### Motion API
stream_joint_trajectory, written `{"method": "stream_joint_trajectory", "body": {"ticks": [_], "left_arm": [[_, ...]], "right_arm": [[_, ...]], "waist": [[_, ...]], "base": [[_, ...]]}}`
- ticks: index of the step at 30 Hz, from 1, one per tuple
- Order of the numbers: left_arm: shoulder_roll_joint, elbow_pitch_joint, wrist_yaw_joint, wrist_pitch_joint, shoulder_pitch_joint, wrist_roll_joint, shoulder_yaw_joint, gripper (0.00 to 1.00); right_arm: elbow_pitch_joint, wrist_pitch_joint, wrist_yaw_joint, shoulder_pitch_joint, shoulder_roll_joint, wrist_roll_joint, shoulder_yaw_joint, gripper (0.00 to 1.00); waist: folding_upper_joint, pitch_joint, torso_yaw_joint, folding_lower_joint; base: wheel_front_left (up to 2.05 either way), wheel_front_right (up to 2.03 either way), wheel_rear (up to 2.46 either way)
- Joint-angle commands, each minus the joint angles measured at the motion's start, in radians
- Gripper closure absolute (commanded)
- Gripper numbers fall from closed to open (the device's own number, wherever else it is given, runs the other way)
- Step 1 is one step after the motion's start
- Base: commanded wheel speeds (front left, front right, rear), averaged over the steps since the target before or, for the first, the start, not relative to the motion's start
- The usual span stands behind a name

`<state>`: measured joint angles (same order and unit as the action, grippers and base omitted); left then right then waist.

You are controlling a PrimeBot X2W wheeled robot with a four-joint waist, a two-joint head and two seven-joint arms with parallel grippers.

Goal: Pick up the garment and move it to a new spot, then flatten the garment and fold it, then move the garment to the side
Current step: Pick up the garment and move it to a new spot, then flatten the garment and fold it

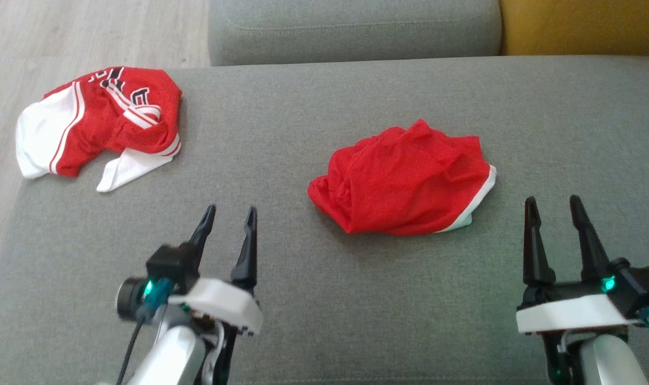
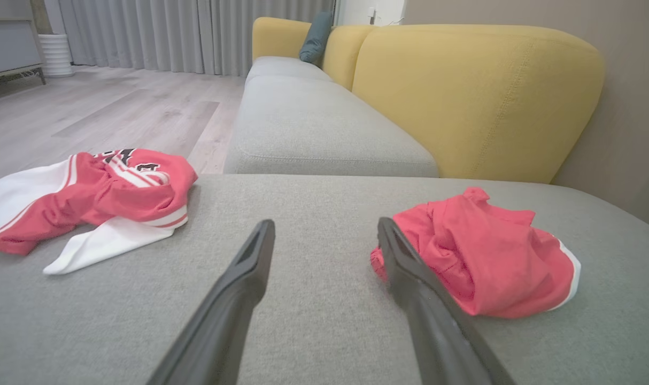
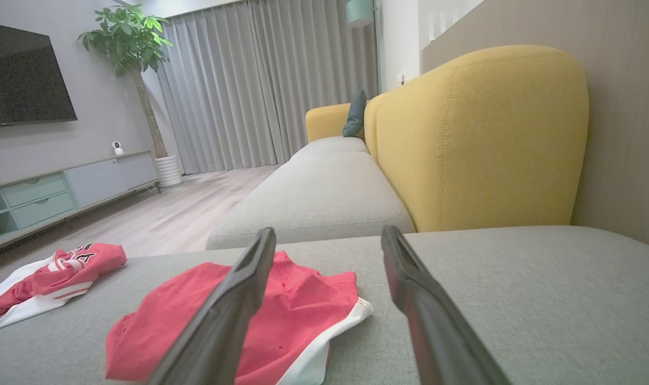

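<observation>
While both of your claws sit released over the near part of the seat, neither touches any cloth. Your left gripper [image 1: 231, 209] has its two long dark fingers spread and empty above bare upholstery. Your right gripper [image 1: 551, 199], at the near right, is spread and empty too. Between them and a little farther off, nearer the right one, the crumpled red mesh garment [image 1: 404, 179], trimmed white along one edge, lies heaped on the wide grey fabric sofa cushion [image 1: 356, 310]. At the cushion's far left corner rests a bunched red-and-white jersey [image 1: 105, 125] with black lettering, well apart from the heap. Beyond stand a mustard-yellow padded backrest [image 2: 474, 101] and a pale wood-plank floor [image 1: 62, 43].
</observation>
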<state>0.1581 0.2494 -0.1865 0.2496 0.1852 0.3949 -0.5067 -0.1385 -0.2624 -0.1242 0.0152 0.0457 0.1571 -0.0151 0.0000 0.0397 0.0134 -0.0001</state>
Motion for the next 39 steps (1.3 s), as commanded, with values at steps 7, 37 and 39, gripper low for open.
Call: {"method": "stream_joint_trajectory", "body": {"ticks": [7, 37, 39], "left_arm": [[-0.018, -0.099, 0.009, 0.012, -0.082, -0.058, 0.124, 0.00], [-0.093, -0.079, 0.095, 0.012, -0.108, -0.163, 0.221, 0.00], [-0.096, -0.078, 0.098, 0.012, -0.104, -0.166, 0.218, 0.00]], "right_arm": [[0.009, 0.001, -0.007, -0.010, 0.004, 0.010, 0.025, 0.00], [-0.023, 0.001, -0.007, 0.026, 0.004, -0.022, 0.056, 0.00], [-0.040, 0.001, -0.007, 0.042, 0.004, -0.048, 0.060, 0.00]], "waist": [[0.0000, -0.010, 0.002, 0.0001], [0.0000, 0.030, 0.021, 0.0001], [0.0000, 0.043, 0.033, 0.0001]], "base": [[0.00, 0.00, 0.00], [0.00, 0.00, 0.00], [0.00, 0.00, 0.00]]}}
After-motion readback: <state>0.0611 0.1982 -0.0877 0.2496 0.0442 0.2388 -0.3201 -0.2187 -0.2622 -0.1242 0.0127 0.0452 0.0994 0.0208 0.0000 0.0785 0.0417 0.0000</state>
